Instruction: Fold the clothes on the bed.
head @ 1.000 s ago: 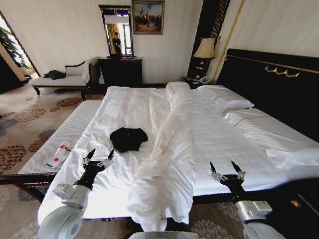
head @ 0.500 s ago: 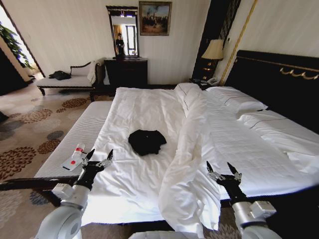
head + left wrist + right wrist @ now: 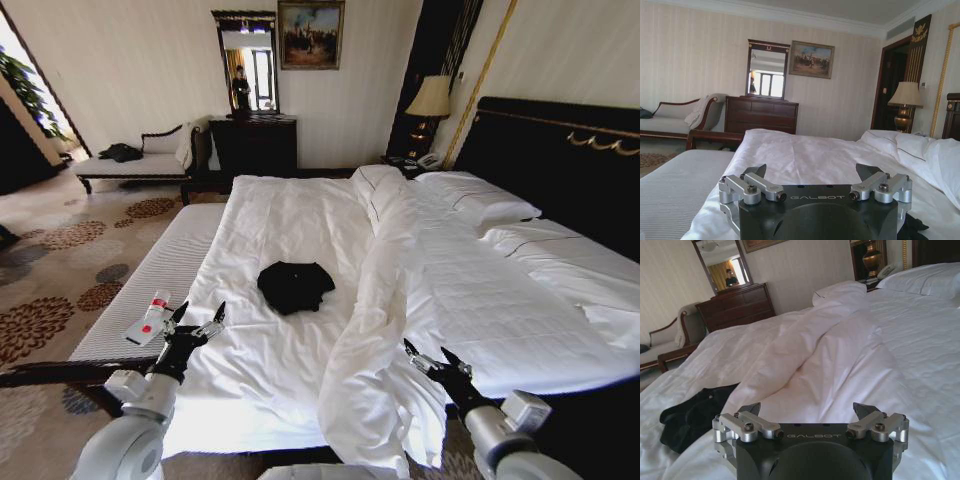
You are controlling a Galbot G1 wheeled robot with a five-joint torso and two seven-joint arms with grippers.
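Item: the clothes [image 3: 295,286], one black T-shirt, crumpled in a loose heap on the white duvet [image 3: 300,225]. It lies on the near half of the bed [image 3: 545,330], on the side nearer the robot's left, just beside the long bunched ridge of duvet [image 3: 385,300] that runs down the middle. In the right wrist view the same dark heap [image 3: 692,417] is seen low beside that ridge. No lettering can be made out (the garment appears balled up, though its exact lie is hard to judge from here).

Item: left gripper [image 3: 195,322], held above the foot corner of the bed, fingers spread apart, nothing between them; well apart from the shirt. The left wrist view confirms the spread fingers [image 3: 752,172] with bare duvet beyond.

Item: right gripper [image 3: 430,357], held at the near long edge of the bed beside the hanging end of the duvet ridge, fingers likewise apart and empty [image 3: 810,412].

Item: padded bench [image 3: 150,290] alongside the bed, bearing a small white-and-red object [image 3: 147,320].

Step in hand, as judged: approach only; no grasp has been made and folding is not begun.

Next move, as judged: a reach forward over the duvet is called for, the shirt to be taken at two edges and spread flat before any fold. The ridge of duvet lies between the right gripper and the shirt and would need to be cleared.
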